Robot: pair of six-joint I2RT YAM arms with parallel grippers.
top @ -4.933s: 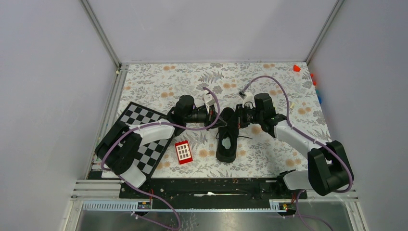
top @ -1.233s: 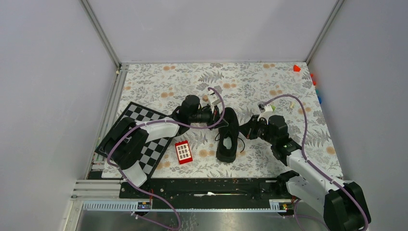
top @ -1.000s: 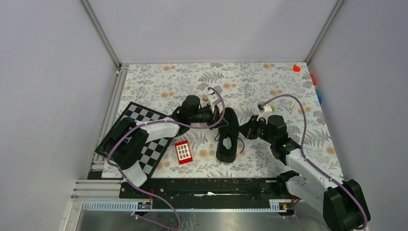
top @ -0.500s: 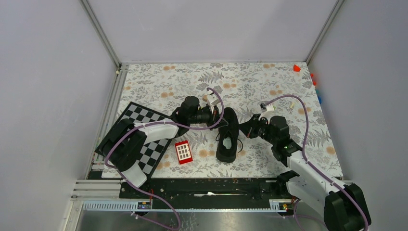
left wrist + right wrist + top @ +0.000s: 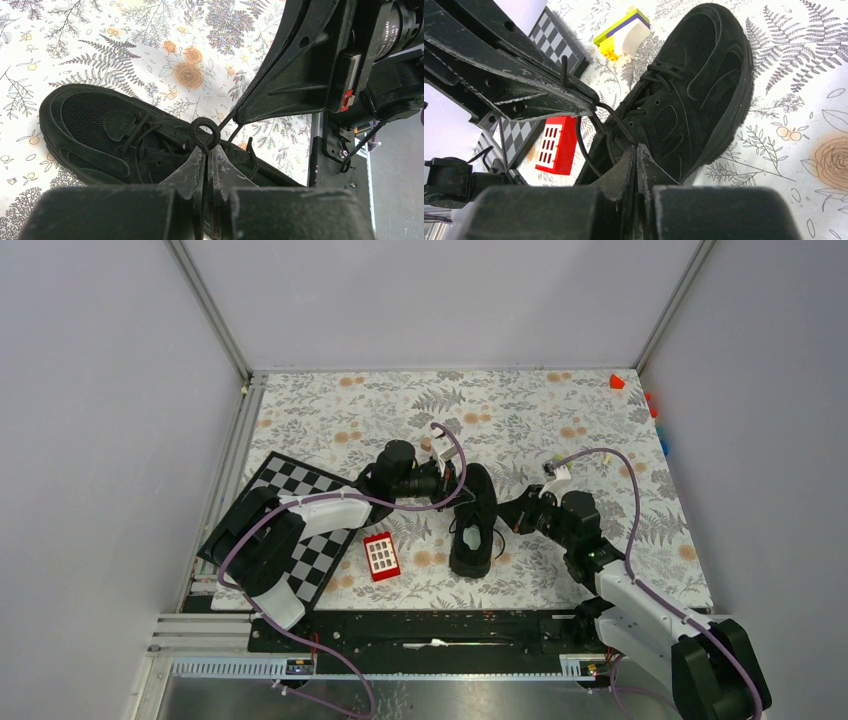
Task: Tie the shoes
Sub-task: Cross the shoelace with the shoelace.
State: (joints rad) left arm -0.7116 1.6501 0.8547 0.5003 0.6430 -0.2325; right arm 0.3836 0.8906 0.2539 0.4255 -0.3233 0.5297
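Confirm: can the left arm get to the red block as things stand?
Probably not right away. The left gripper is shut on a lace loop at the shoe, so it would have to let go first. Otherwise the red block lies uncovered on the table just beside that arm.

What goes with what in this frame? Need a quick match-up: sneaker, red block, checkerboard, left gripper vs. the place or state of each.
Things:
A. sneaker
B. red block
C. checkerboard
D. left gripper

Place or state:
1. shut on a lace loop
2. partly under the left arm
3. right gripper pinching its lace
4. between checkerboard and sneaker

Pairs: A-3, B-4, C-2, D-1
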